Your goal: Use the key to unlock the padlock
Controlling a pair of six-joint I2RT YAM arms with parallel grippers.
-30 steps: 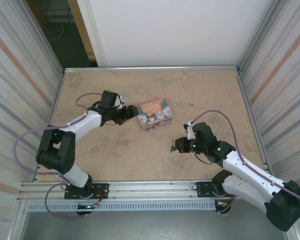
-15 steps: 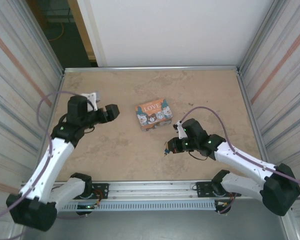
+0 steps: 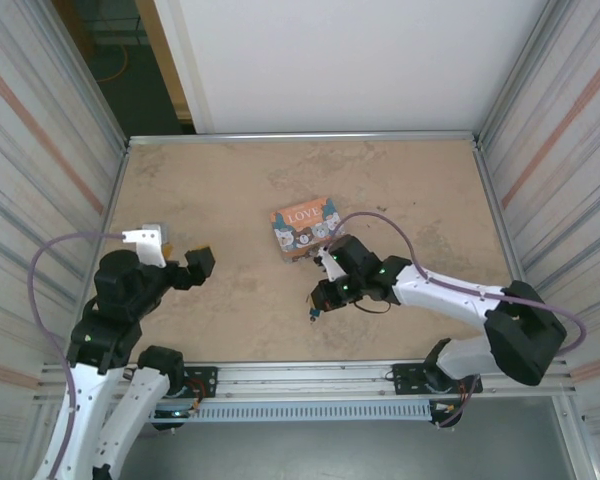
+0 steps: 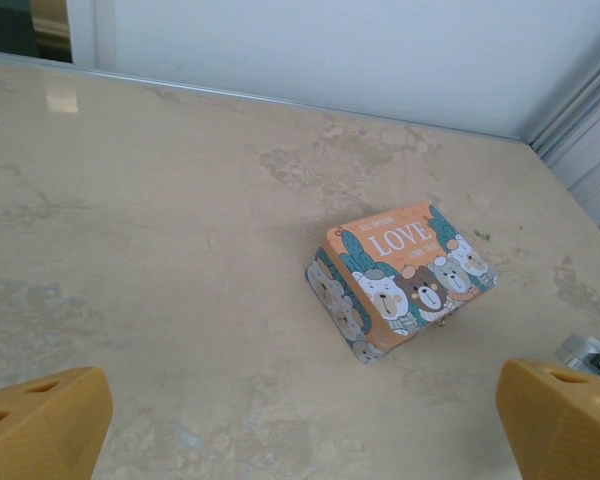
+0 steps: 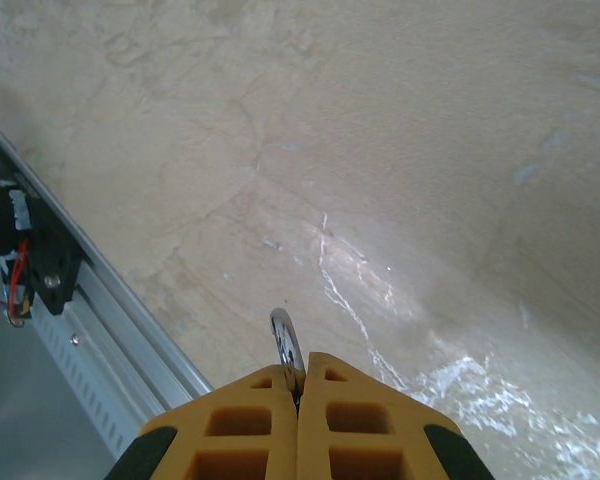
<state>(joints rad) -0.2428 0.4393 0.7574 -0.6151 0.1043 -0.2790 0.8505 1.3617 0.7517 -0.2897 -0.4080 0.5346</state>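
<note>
Your table carries the printed LOVE box at mid-field. Your left gripper hangs back, fingers spread wide and holding nothing. Your right gripper is pinched tight on what I take for the padlock (just a silver sliver pokes out), over bare table near the front rail. So thin a pinch could let it twist or slip, and a drop there might skid under the rail.

The right gripper is pinching a thin silver metal piece between its closed fingers, poking out ahead over the marbled table, with a metal rail running off to its left.
</note>
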